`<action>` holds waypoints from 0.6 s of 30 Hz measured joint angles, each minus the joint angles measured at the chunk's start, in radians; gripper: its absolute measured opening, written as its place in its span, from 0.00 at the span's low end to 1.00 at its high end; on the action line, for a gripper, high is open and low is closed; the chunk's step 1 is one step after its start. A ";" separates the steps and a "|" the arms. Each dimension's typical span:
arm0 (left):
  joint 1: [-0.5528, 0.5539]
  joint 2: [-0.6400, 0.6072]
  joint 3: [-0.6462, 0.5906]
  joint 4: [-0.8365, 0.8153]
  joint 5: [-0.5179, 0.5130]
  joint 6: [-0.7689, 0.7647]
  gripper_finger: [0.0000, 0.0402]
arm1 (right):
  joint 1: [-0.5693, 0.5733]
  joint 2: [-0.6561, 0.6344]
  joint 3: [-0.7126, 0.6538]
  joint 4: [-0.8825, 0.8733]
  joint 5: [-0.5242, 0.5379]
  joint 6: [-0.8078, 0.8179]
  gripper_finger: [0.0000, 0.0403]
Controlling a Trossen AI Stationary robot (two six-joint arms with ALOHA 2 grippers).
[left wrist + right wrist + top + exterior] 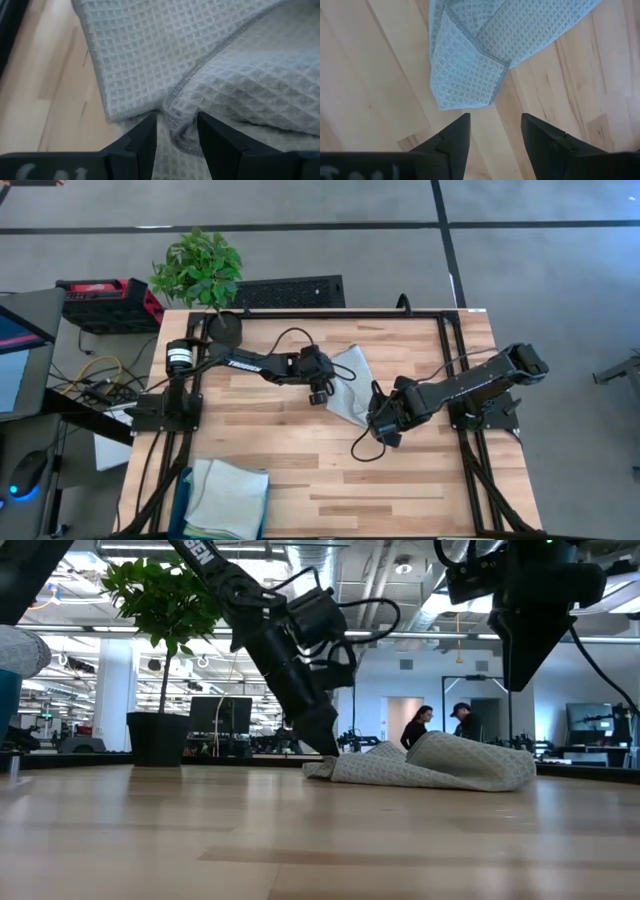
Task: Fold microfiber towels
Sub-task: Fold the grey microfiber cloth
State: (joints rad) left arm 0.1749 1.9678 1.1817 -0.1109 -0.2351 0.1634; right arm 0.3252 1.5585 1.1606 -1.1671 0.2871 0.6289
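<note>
Bare table (300,460) beside crumpled towel (352,385)

Pale grey towel (352,385), waffle-weave grid; light wood-plank table (400,480); black arms; green-leaved plant (198,268); red crate (108,302).

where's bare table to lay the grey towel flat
Bare wood lies in front of both arms, between the towel stack at the front left corner and the right frame rail. The far right corner is bare too. It is crowded mid-table, where the left end effector and right end effector flank the grey towel.
</note>
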 joint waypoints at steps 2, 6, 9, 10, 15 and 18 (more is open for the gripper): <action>0.000 -0.001 0.000 0.005 -0.005 0.003 0.34 | 0.000 0.000 0.000 0.000 0.000 0.000 0.49; -0.003 -0.005 0.000 0.000 -0.004 0.023 0.28 | 0.000 0.000 0.000 0.000 0.000 0.000 0.49; -0.003 -0.009 0.000 -0.021 -0.014 0.038 0.17 | 0.000 0.000 0.000 0.000 0.000 0.000 0.49; -0.002 -0.009 0.000 -0.033 -0.014 0.046 0.13 | 0.000 0.000 0.000 0.000 0.000 0.000 0.49; 0.000 -0.009 0.000 -0.056 -0.016 0.075 0.02 | 0.000 0.000 0.000 0.000 0.000 0.000 0.48; 0.000 -0.009 0.000 -0.057 -0.016 0.086 0.01 | 0.000 0.000 0.000 0.000 0.000 0.000 0.48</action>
State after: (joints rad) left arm 0.1749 1.9587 1.1820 -0.1680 -0.2508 0.2489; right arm 0.3252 1.5585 1.1606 -1.1671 0.2874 0.6289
